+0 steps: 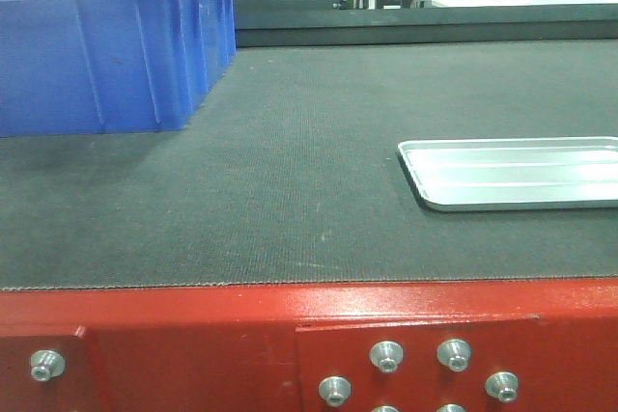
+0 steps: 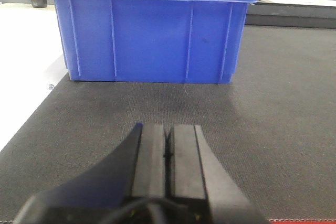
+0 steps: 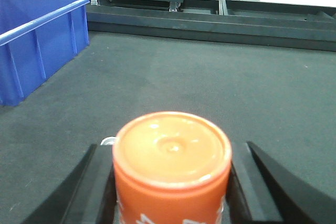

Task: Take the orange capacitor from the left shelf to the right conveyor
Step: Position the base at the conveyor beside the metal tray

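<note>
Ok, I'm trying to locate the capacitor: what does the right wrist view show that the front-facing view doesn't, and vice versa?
Only the right wrist view: the orange capacitor, clamped in the jaws of the right gripper. Only the front-facing view: the silver tray and the red bolted edge. Both: the blue bin and the dark belt of the right conveyor.
</note>
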### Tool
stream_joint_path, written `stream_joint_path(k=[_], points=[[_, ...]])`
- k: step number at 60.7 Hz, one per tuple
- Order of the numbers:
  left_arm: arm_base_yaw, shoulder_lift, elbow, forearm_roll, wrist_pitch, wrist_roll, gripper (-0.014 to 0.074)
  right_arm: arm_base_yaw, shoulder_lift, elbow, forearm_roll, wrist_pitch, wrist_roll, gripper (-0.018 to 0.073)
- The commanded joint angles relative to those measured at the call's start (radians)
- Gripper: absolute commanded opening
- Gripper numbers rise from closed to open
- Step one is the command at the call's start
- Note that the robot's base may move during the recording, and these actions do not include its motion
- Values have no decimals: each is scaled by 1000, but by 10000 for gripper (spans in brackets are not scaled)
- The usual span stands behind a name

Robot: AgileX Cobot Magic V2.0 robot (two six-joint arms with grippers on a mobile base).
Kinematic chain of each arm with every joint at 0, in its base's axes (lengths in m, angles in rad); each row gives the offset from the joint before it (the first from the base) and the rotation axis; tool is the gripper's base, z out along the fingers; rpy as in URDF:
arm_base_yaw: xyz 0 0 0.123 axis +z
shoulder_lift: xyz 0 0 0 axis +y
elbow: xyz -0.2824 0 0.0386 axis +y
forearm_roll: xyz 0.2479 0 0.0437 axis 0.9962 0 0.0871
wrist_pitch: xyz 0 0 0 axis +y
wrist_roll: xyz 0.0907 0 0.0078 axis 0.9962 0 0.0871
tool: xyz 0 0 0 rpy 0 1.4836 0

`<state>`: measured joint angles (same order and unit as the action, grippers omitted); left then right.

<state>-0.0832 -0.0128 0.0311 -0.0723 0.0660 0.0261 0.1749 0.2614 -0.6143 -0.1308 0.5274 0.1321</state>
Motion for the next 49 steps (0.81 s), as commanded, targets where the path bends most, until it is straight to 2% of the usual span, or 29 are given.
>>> stream_joint_path(k=[1, 13, 25, 35, 49], points=[[1, -11, -3, -2, -90, -2, -127, -3, 11, -27, -12, -92, 0, 88], [1, -11, -3, -2, -90, -2, -127, -3, 12, -26, -11, -93, 0, 88], [1, -11, -3, -2, -90, -2, -127, 15, 156, -37, 8, -197, 0, 88], [1, -11, -3, -2, -90, -2, -127, 41, 394, -38, 23, -430, 0, 88], [1, -11, -3, -2, -90, -2, -127, 38, 715, -38, 23, -773, 0, 88]])
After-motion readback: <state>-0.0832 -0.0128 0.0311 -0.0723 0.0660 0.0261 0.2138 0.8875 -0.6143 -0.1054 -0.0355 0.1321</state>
